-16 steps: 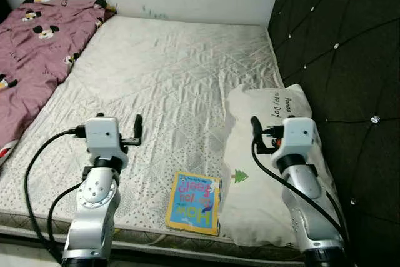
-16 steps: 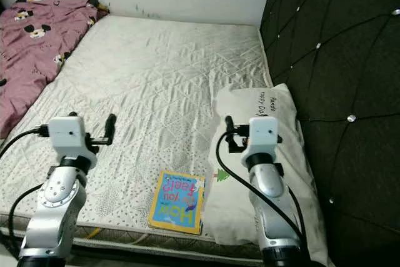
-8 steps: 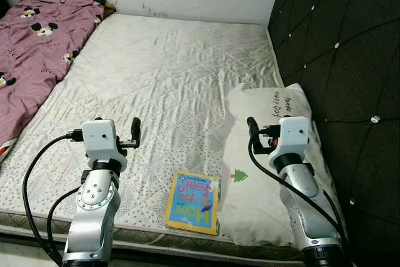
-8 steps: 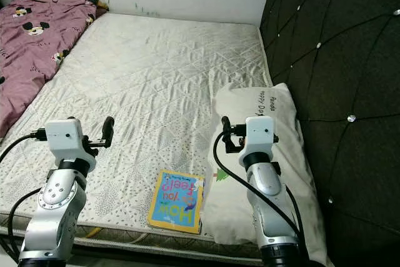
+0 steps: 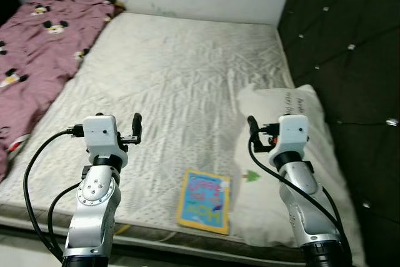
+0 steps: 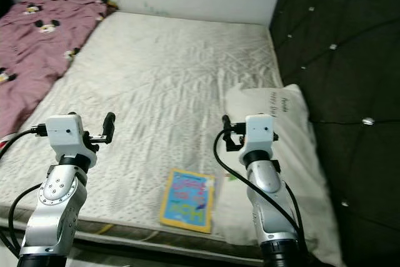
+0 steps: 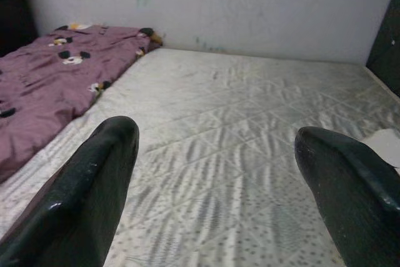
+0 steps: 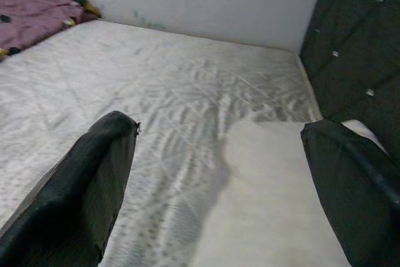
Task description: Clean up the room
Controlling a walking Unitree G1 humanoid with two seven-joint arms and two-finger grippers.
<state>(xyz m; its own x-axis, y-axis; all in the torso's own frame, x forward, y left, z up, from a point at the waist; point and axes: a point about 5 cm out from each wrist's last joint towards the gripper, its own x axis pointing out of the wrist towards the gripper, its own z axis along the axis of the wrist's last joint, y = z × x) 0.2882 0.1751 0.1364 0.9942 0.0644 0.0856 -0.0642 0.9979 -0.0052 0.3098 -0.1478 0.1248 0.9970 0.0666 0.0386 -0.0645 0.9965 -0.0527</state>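
A purple blanket [image 5: 37, 54] lies at the bed's [image 5: 181, 73] far left. The left gripper [image 7: 212, 173] hovers over the near left, jaws open and empty. A book [image 5: 204, 201] lies at the near edge. The right gripper [image 8: 219, 179] hangs open above the pillow [image 5: 294, 110], right.

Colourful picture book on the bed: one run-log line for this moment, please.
colourful picture book: flat at mattress edge, untouched | left gripper: open, empty | right gripper: open, over white pillow

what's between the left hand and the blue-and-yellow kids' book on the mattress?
Nothing: from the left hand to the blue-and-yellow picture book lies bare white quilted mattress, seen in both eye views.
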